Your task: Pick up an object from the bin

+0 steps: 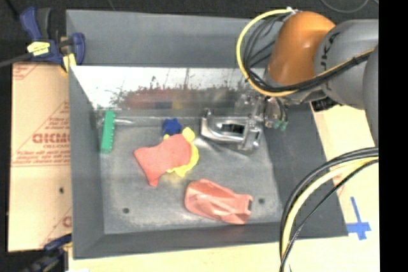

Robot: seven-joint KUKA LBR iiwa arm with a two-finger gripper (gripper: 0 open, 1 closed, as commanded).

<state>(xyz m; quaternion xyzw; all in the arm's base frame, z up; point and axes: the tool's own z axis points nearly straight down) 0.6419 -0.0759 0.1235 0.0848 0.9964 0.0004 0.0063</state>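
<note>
Starting at the left of the bin [86, 137], a green comb-like bar [106, 131] lies by the wall, well apart from me. Toward the middle there is a small blue piece [170, 126], and below it a flat salmon-pink thing [159, 161] lies partly over a yellow thing [189, 151]. Nearer the front sits a crumpled pink bag-like thing [218, 201]. All of them rest on the bin floor, so I judge the pick as not yet made: the grasp and the lift are both left to do. My claw [226, 130] is low in the bin toward the back wall, just to the right of the blue piece and the yellow thing, which are nearest to it. I cannot tell whether it is released or clenched, and I see nothing held in it. I can read no writing on the bin's things. Farther right, part of the maker's lettering [332, 46] shows on my grey arm, beside the orange cover [296, 44].
</note>
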